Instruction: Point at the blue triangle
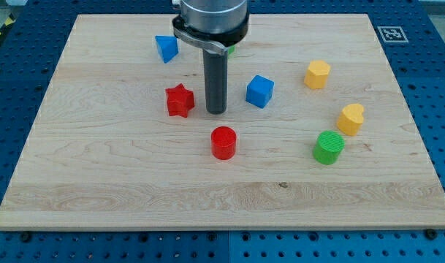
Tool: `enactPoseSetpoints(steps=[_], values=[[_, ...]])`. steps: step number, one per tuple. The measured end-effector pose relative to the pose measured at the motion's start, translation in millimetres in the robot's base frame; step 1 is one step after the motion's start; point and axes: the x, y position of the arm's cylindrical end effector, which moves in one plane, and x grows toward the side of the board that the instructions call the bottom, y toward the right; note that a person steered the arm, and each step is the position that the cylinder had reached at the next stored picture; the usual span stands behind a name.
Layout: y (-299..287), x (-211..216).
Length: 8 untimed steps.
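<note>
The blue triangle [166, 48] lies near the view's top, left of centre, on the wooden board [120, 175]. My tip [216, 112] rests on the board below and to the right of it, well apart from it. The tip stands between the red star [180, 100] on its left and the blue cube [259, 90] on its right, touching neither. The arm's body hides the board just right of the blue triangle.
A red cylinder [223, 142] sits just below the tip. A yellow hexagon block [317, 74], a yellow rounded block [350, 118] and a green cylinder [329, 147] stand at the view's right. A sliver of green block [230, 50] shows behind the arm.
</note>
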Motion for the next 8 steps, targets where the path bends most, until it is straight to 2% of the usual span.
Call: enactPoseSetpoints(steps=[2, 4, 5, 6, 8], values=[[-22, -41], [-139, -78], [-180, -113], [-196, -146], [-196, -153]])
